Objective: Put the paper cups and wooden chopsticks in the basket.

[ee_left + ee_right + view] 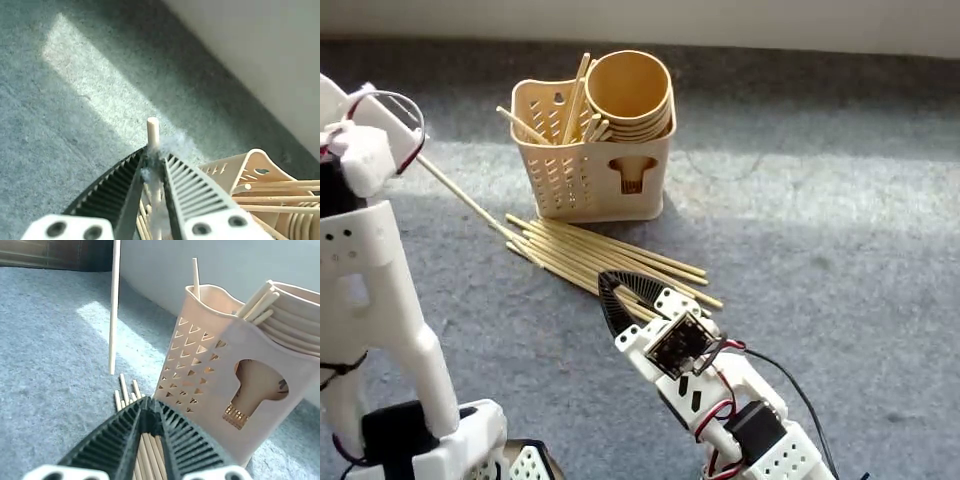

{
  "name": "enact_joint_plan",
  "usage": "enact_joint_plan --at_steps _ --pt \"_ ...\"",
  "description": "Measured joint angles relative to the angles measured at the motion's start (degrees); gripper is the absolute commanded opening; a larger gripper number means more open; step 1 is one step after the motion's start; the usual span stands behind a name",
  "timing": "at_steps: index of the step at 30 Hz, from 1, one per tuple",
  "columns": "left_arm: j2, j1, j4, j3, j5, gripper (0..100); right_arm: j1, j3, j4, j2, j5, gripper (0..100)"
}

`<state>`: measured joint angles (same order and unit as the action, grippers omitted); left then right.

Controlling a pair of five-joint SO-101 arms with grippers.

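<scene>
A cream plastic basket (590,180) stands on the grey carpet and holds stacked paper cups (628,90) and a few wooden chopsticks (570,110). A pile of chopsticks (620,262) lies on the carpet just in front of it. My left gripper (152,157) is shut on one chopstick (465,200), which slants down from the left toward the pile. My right gripper (604,280) is shut, its tips (150,407) right over the near end of the pile (125,390). The basket (210,380) rises close behind them, and the held chopstick (114,305) hangs beside it.
A pale wall (260,55) runs behind the basket (245,165). Open carpet (840,220) lies to the right of the basket. The left arm's white body (370,300) fills the near left corner.
</scene>
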<state>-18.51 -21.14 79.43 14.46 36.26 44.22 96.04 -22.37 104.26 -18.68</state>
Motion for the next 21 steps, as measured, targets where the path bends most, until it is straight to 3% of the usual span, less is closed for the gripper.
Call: enact_joint_plan --at_steps 6,21 --pt "-2.73 0.00 -1.05 5.63 0.00 0 0.00 0.00 -0.09 0.00 0.00 0.5" --pt "-2.81 2.55 -20.04 7.74 0.00 0 0.00 0.00 -0.09 0.00 0.00 0.5"
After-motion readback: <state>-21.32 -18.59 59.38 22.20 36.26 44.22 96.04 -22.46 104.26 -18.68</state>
